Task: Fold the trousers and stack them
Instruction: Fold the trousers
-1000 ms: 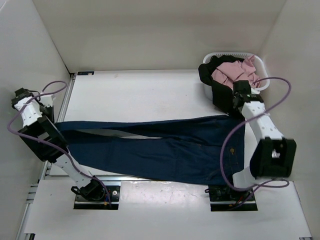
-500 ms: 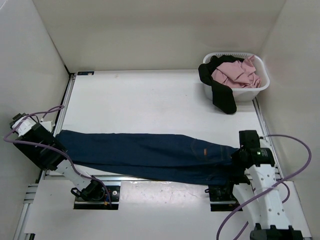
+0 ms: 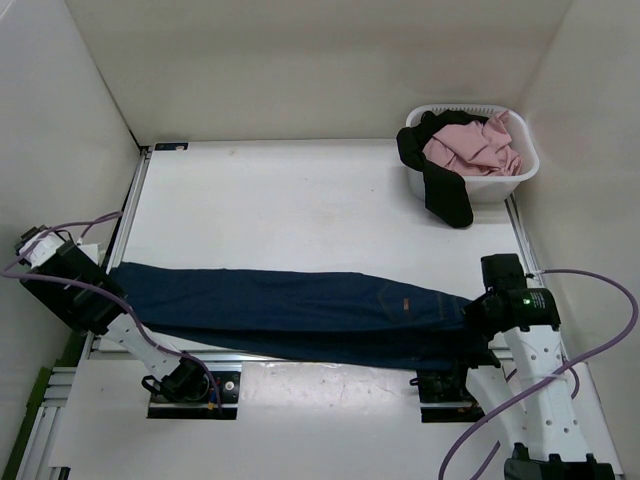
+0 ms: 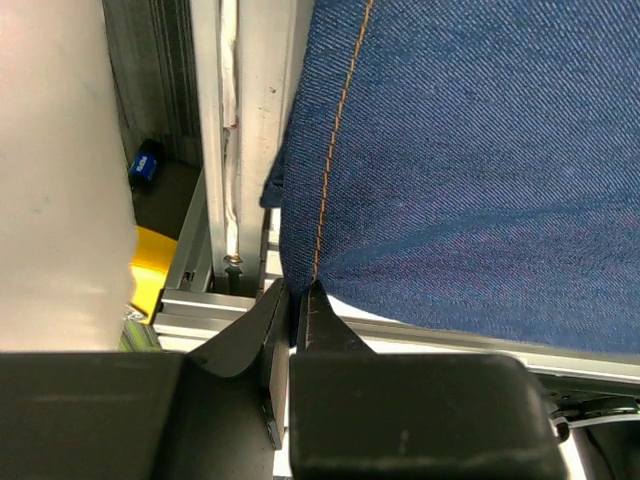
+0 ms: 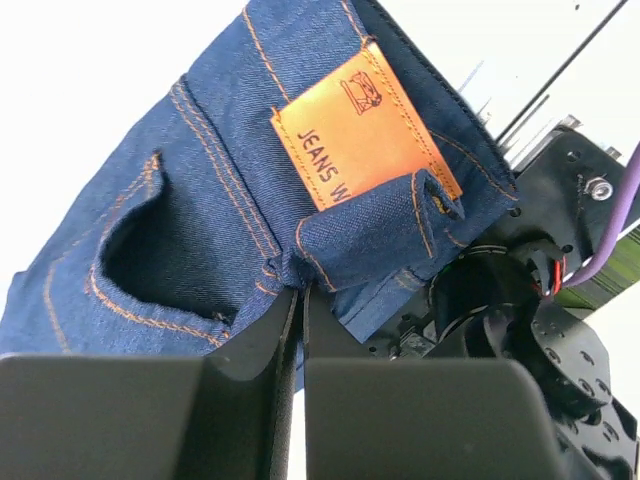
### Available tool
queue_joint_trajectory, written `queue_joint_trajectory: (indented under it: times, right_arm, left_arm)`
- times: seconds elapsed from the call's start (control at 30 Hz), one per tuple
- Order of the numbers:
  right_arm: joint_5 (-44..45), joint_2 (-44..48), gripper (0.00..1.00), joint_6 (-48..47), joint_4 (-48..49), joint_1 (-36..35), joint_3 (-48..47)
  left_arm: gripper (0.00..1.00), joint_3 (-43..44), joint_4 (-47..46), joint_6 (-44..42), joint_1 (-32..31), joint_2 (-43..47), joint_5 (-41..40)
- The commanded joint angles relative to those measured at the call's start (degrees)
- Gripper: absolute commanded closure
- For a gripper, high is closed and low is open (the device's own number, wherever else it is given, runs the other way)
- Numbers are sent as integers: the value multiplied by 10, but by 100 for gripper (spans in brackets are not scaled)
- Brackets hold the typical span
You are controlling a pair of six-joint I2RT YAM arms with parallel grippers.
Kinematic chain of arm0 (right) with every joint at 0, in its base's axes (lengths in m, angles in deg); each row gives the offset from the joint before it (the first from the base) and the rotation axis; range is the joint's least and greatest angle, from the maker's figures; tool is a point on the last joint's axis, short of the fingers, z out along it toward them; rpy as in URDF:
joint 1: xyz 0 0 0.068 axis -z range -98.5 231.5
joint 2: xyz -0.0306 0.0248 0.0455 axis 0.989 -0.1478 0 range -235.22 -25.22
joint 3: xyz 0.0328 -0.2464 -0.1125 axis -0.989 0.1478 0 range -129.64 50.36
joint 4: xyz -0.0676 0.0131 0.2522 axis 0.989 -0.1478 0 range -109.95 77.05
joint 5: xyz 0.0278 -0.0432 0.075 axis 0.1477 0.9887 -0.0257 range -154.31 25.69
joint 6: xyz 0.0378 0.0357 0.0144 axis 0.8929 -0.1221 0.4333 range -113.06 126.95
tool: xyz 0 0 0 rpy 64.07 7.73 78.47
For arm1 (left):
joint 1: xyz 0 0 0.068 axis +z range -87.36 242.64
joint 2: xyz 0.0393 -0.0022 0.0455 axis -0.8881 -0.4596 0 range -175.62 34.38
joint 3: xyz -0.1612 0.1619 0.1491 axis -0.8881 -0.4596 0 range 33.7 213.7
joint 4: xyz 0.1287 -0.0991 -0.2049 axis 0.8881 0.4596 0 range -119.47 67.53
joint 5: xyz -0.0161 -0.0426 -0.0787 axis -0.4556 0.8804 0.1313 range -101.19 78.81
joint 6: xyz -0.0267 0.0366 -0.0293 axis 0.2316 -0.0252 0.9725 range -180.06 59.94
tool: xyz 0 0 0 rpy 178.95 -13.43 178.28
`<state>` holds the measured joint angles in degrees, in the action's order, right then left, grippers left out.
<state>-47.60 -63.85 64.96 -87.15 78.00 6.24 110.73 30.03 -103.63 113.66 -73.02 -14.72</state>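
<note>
The trousers [image 3: 290,310] are dark navy jeans, folded lengthwise into one long band along the table's near edge, with the tan patch [image 3: 403,303] up. My left gripper [image 3: 103,285] is shut on the leg-hem end at the far left; in the left wrist view [image 4: 296,292] the jaws pinch the denim [image 4: 450,150] at an orange seam. My right gripper [image 3: 478,312] is shut on the waistband end at the right; in the right wrist view [image 5: 299,292] the jaws pinch the denim by a belt loop, below the orange label [image 5: 355,125].
A white basket [image 3: 520,172] at the back right holds a pink cloth [image 3: 470,142] and a black garment [image 3: 445,195] that hangs over its front. White walls close the table on three sides. An aluminium rail [image 4: 240,150] runs by the left gripper.
The upper leg was brought down onto the lower one: my right arm swung from near the basket to the near right edge, the left moved mainly toward the near edge too. The jeans now lie narrower and taut.
</note>
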Motion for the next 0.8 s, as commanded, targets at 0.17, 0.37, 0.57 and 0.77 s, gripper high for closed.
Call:
queue_joint_trajectory:
  times: [0.17,0.37,0.57,0.77]
  right_arm:
    - [-15,-40,48,-48,-109,-2,-31]
    - [-48,-46,48,-59,-63,-2,-72]
    - [-90,-135,69,-72,66,-23,7]
    - [-31,-294,69,-18,196,-103,75]
  left_arm:
    - [86,36,-54,-8,9,-13,-23]
    - [77,30,-54,-8,9,-19,-23]
    - [64,30,-48,-13,9,-6,-23]
    - [43,11,-38,-13,-2,31,-10]
